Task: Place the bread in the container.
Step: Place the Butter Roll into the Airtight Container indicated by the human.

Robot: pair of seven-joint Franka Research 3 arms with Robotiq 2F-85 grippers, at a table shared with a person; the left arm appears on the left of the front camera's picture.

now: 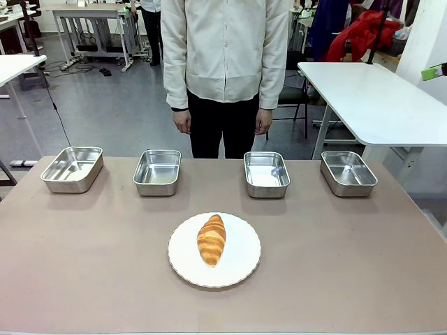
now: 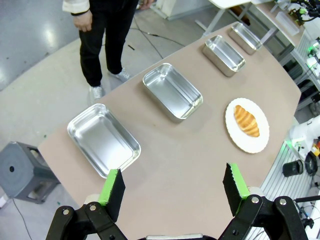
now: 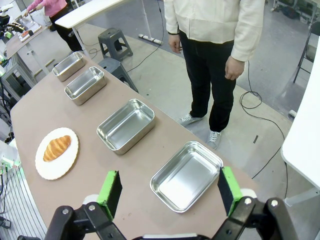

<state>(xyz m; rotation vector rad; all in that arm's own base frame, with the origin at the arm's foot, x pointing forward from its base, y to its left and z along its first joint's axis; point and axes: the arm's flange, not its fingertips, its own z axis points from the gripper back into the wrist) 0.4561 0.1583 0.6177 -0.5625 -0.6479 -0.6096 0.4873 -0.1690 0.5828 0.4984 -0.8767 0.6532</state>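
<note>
In the front view the bread [image 1: 211, 239] is being carried by a round white plate [image 1: 241, 269] near the middle of the counter [image 1: 84, 265], one tapered end pointing toward the far side. Beyond the plate four steel trays are being shown in a row, well apart from one another and all empty: the leftmost container [image 1: 72, 168], the second container [image 1: 157, 172], the third container [image 1: 266, 174] and the rightmost container [image 1: 348, 172]. A person [image 1: 225, 56] is being seen at the far side with both arms hanging; the head is being cut off by the top edge and the feet are being hidden by the counter. The shoes are being shown in the wrist views. There the left claw [image 2: 173, 177] is being held wide open above the counter's end, just short of the leftmost container, with nothing between its green pads. The right claw [image 3: 169, 180] is also being held wide open and empty, over the end by the rightmost container. A grey stool [image 2: 20, 172] on the floor is being shown by the left wrist view. In that view the person is being cut off at the waist and the farthest tray is being rendered small.
</note>
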